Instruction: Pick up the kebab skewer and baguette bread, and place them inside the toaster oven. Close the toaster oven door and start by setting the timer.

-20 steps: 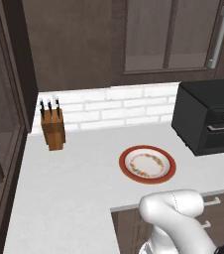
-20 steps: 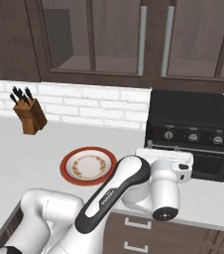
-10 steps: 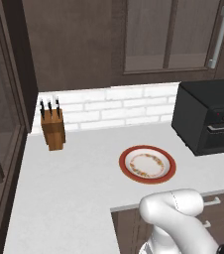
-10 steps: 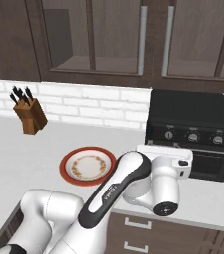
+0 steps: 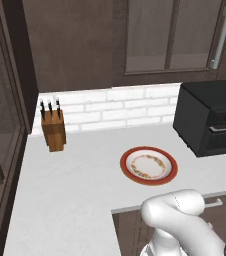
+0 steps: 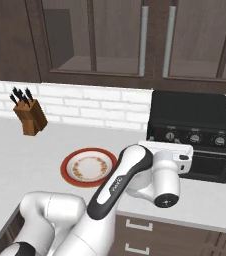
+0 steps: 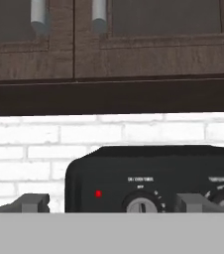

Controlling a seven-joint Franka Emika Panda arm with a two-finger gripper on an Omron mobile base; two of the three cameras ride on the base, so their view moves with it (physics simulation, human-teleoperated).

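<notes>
The bench [image 5: 75,200] takes up most of the lower left of the left base view, a pale L-shaped slab running back to the white brick wall. Next biggest is the toaster oven [image 6: 192,132] – a black box at centre right of the right base view, with its control strip facing the arm. The toaster oven door [image 6: 212,161] looks shut below that strip, though the hand covers part of it.

The plate [image 5: 148,166] sits mid-frame in the left base view, red rim, nothing on it. The knife block [image 5: 53,128] stands at the back left near the wall. I can't spot the kebab skewer or the baguette bread on the bench; my guess is they're already inside.

The gripper [image 7: 111,202] hovers right in front of the controls, fingers [image 7: 32,202] spread wide and holding nothing. The timer [image 7: 141,204] sits at bottom centre of the hand view, between the two tips.

Risk from here – the dials sit close together, so a slightly off approach could close on the neighbouring knob, or the tips could slip off the small dial.
</notes>
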